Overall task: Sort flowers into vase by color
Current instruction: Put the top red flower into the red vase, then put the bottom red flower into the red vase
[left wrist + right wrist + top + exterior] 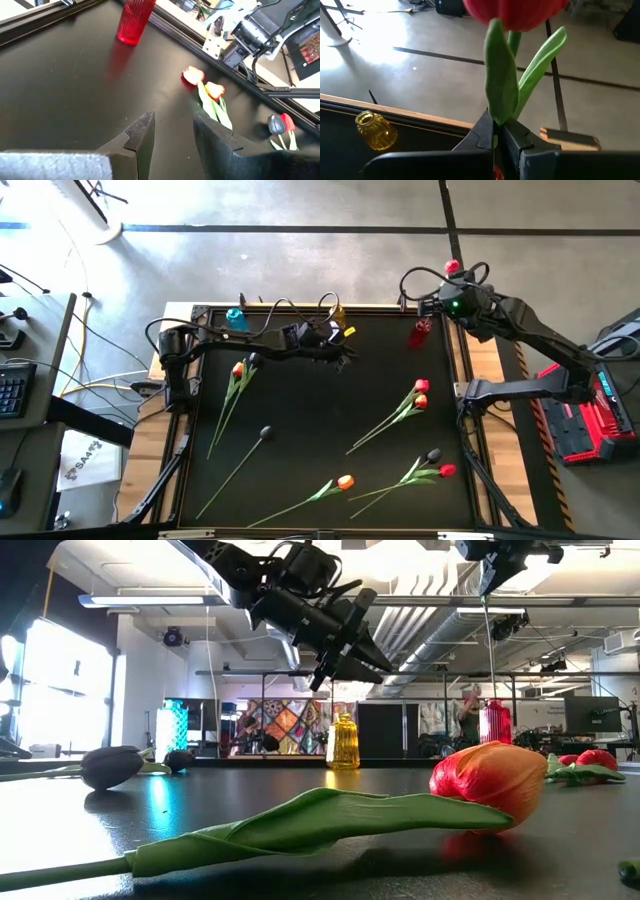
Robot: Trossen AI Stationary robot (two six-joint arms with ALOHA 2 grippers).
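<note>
One red tulip (515,12) pinched in right hand (496,137), above red vase (420,332)

I can read almost nothing here. The one piece of lettering I make out is on a white sheet (82,468) lying on the floor beside the left edge of my worktop (300,440): a dark printed word that looks like "SAAFS", though its letters are too small for me to be sure. The red unit (590,415) on the right carries pale markings that I cannot read. Nothing on the vases, the tulips or my own arms bears any legible text, label or number.
</note>
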